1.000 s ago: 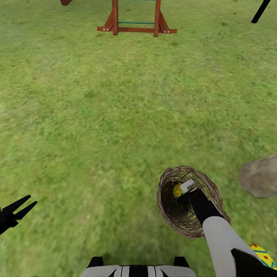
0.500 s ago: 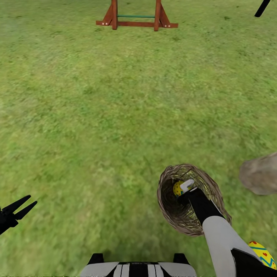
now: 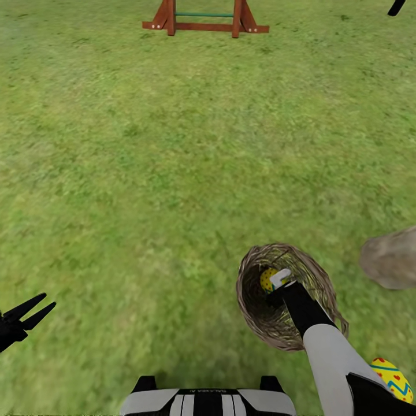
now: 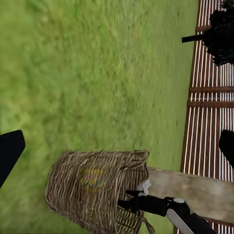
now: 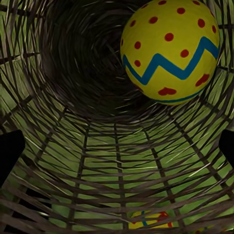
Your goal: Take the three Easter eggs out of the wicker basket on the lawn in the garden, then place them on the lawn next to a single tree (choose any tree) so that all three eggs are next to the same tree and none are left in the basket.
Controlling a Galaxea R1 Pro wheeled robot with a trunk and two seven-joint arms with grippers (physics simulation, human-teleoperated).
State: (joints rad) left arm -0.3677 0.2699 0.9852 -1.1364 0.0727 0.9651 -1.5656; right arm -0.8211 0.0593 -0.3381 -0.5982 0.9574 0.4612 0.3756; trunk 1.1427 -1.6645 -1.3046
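The left pincer (image 3: 40,309) hangs idle over the lawn (image 3: 173,173), jaws parted and empty, well apart from the basket (image 3: 254,315). The right pincer (image 3: 277,281) is down inside the basket with its fingers spread wide; an egg (image 5: 169,51) lies ahead of it, off to one finger's side. Best to centre on that egg before closing. Another egg (image 3: 394,378) lies on the grass behind the right arm.
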